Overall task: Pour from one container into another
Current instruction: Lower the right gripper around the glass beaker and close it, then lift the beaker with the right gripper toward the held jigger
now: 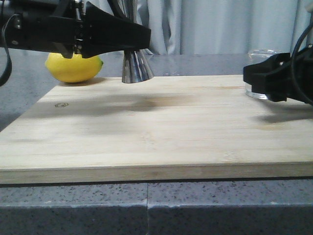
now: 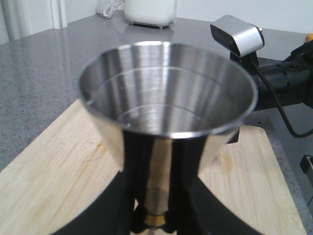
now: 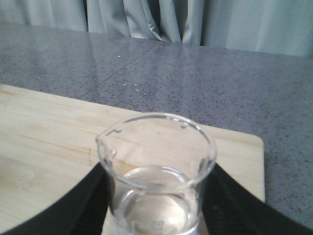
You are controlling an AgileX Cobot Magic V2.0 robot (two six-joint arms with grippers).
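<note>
The right gripper (image 3: 156, 196) is closing around the lower body of the small clear glass beaker (image 3: 157, 171), black fingers (image 3: 73, 205) on both sides; clear liquid sits in the beaker's bottom, pouring lip turned to the robot's left. The beaker appears to rest on the right rear of the pale bamboo board (image 1: 146, 132).

The left gripper (image 2: 154, 215) clamps the narrow gold-tinted waist of the tall shiny steel hourglass jigger (image 2: 166, 93), which is held upright in the air above the board, base down in the front view.

Judgement: container and receiver are well apart. Lift the beaker level, carry it left until the lip overhangs the jigger's mouth, then tilt slowly (the left grip should steady the receiver).

A yellow lemon (image 1: 73, 67) lies on the board's left rear corner. Pale curtains (image 3: 195, 22) hang beyond.
</note>
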